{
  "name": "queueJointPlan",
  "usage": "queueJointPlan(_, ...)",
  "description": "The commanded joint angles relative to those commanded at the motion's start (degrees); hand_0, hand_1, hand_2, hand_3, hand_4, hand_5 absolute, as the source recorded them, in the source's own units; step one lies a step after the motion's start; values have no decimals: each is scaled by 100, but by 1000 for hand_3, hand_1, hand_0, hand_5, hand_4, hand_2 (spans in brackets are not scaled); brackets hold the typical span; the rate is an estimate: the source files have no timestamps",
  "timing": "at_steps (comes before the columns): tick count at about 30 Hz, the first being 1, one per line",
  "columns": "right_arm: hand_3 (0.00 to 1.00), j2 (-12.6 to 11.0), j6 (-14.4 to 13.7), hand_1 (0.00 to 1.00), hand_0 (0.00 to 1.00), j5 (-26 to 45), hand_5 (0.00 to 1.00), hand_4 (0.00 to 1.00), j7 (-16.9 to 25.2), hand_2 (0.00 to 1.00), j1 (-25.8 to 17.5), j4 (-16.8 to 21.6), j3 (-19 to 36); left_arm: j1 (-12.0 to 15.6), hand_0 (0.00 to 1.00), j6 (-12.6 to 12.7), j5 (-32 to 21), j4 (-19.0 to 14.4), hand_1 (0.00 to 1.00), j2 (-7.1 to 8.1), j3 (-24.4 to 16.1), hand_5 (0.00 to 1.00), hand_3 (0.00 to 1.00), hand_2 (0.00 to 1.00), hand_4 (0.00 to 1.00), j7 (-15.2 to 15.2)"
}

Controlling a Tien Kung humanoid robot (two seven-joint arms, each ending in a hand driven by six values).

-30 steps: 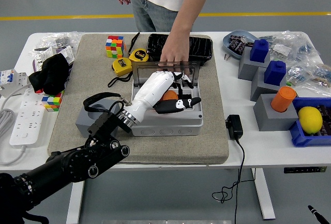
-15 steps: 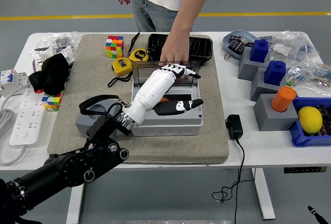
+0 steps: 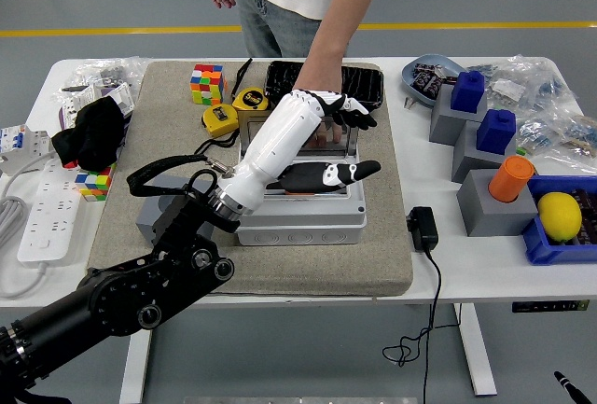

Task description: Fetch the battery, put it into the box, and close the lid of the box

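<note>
Head view: left hand (image 3: 328,133) raised over grey box (image 3: 298,208) mid-mat, fingers partly curled, holding nothing; reached toward upright lid (image 3: 340,135), steadied by person's hand (image 3: 315,96), likely for closing. Battery hidden, presumably inside.

Grey box (image 3: 298,222), tan mat (image 3: 149,199), multicoloured cube (image 3: 207,84), yellow lemon (image 3: 559,215).
</note>
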Motion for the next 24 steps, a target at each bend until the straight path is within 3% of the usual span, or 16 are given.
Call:
queueJointPlan(3,797,-3,-3,672,708,21,998,998,0,724,-3,-9,-21,-24,639,-247,381,137,647,8,-98,976,585,605,952,373)
queueJointPlan(5,797,-3,-5,672,708,35,998,998,-3,724,-8,-17,-39,-20,639,-595,696,183,647,17,-205,976,585,605,952,751)
queueJointPlan(6,797,-2,-5,672,709,37,998,998,-4,724,-11,-18,-41,-14,998,-797,881,187,998,22,-246,998,839,925,998,979)
queueJointPlan(10,797,7,-6,672,709,38,998,998,-7,724,-17,-20,-41,-11,998,-1455,1750,214,998,21,-353,998,839,925,998,1947)
queueJointPlan(11,797,10,-4,672,709,31,998,998,-8,724,-16,-17,-34,-8,998,-1508,1893,217,998,19,-365,998,998,998,998,2119)
queueJointPlan(14,797,13,-1,672,709,15,998,998,-9,724,-8,-10,-17,-7,998,-1622,2314,224,998,12,-390,998,998,998,998,2644)
queueJointPlan(18,797,9,0,672,708,7,998,998,-7,725,0,-5,-6,-8,998,-1613,2540,225,998,13,-390,998,998,998,998,2870)
queueJointPlan(24,797,-1,-2,672,708,39,998,998,-3,724,-12,-14,-49,-10,998,-1547,2555,218,998,3,-398,998,998,998,998,2851)
